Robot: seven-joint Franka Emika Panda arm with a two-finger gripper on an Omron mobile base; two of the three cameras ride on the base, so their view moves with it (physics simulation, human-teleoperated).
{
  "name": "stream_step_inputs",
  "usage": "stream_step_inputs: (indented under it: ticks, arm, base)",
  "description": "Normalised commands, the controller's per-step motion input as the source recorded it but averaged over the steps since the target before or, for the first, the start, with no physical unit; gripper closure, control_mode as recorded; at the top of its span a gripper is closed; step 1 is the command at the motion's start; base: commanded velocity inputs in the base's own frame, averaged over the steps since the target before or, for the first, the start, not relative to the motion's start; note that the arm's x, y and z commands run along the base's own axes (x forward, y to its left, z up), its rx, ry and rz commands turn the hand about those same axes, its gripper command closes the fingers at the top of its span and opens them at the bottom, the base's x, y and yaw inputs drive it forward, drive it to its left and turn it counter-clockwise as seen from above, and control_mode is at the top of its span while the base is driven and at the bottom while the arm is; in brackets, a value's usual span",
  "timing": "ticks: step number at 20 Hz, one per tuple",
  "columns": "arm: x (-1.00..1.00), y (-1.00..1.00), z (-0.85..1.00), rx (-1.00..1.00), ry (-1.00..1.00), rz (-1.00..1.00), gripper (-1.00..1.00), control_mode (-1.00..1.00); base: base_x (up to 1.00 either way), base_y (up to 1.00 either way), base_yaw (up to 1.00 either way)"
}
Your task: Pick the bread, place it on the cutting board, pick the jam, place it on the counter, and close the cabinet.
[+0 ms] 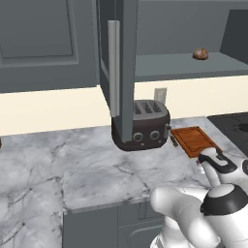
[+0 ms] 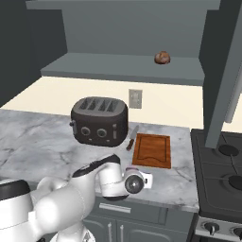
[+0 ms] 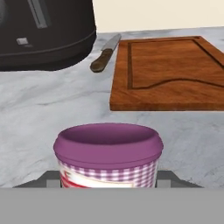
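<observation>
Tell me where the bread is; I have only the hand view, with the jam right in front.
Observer: The bread sits on the shelf of the cabinet, above the toaster.
Operator: Report the cabinet door.
Observer: The door stands swung open, edge-on in the left base view.
Operator: Say what lies right of the cutting board.
Observer: A stove with dark burners adjoins the counter there.

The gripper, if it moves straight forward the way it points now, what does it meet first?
The gripper is shut on the jam; beyond it, probably the near edge of the cutting board, though depth is unclear.
</observation>
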Motion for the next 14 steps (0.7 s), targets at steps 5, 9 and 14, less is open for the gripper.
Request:
stream_step_inputs:
  ticks: [5, 9, 14]
  arm:
    - [0.0, 0.0, -0.1, 0.0, -0.02, -0.01, 1.0, -1.0]
    - [0.02, 0.0, -0.08, 0.0, 0.0, -0.01, 1.0, -1.0]
    - [0.01, 0.0, -0.09, 0.0, 0.0, 0.0, 1.0, -1.0]
  base:
    - [0.0, 0.0, 0.0]
    - [0.0, 0.0, 0.0]
    - [0.0, 0.0, 0.0]
